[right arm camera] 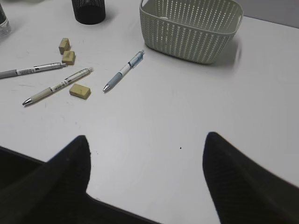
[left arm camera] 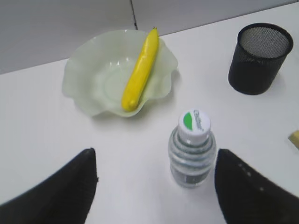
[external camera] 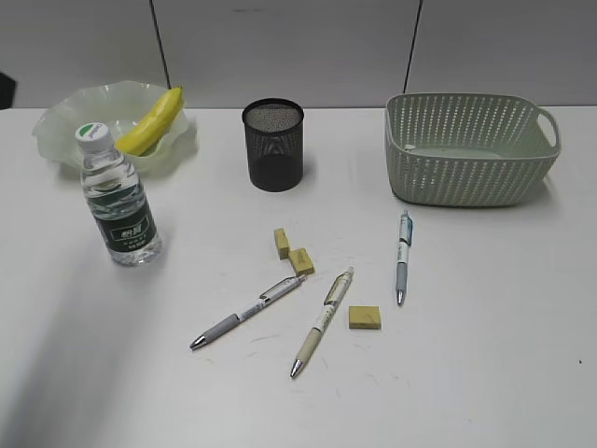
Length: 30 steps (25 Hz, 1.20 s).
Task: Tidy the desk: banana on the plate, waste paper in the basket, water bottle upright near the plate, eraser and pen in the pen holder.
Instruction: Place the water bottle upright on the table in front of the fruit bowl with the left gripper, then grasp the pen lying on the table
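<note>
The banana lies in the wavy-rimmed plate at the back left. In front of the plate the water bottle stands upright. My left gripper is open above it, the bottle near the right finger and untouched. Three pens and three eraser pieces lie mid-desk, in front of the black mesh pen holder. The basket stands back right. My right gripper hangs open over bare desk. No waste paper shows.
The white desk runs to a grey wall at the back. Only a dark bit of my left gripper appears at the left edge of the exterior view. In the right wrist view, the pens and erasers lie far to the upper left of the fingers.
</note>
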Motion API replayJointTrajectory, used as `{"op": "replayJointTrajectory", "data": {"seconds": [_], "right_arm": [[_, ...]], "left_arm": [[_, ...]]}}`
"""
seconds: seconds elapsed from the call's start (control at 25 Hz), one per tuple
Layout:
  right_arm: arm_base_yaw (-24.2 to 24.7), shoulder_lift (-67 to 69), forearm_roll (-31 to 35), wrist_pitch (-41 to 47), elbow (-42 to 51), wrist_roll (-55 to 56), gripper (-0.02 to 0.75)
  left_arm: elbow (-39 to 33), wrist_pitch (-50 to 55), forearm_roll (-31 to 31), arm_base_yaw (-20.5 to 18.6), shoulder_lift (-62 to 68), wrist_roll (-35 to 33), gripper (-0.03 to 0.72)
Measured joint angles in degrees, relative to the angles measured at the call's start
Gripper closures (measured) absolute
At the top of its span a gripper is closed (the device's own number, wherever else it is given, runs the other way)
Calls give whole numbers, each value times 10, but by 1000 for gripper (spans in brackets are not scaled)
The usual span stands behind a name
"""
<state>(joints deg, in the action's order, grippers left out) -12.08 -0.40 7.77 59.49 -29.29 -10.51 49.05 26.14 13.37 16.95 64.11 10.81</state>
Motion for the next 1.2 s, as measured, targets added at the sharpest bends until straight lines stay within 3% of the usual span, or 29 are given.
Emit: {"op": "replayJointTrajectory", "data": {"seconds": [0.52, 0.76, 1.2], "right_arm": [[0, 0, 0, 0, 0, 0, 150], [0, 0, 0, 0, 0, 0, 150], [0, 0, 0, 0, 0, 0, 150]], "left_arm": [[1, 415, -50, 0, -358, 0, 120], [-14, 435, -54, 0, -504, -3, 125], [-149, 443, -95, 1, -626, -78, 126]]}}
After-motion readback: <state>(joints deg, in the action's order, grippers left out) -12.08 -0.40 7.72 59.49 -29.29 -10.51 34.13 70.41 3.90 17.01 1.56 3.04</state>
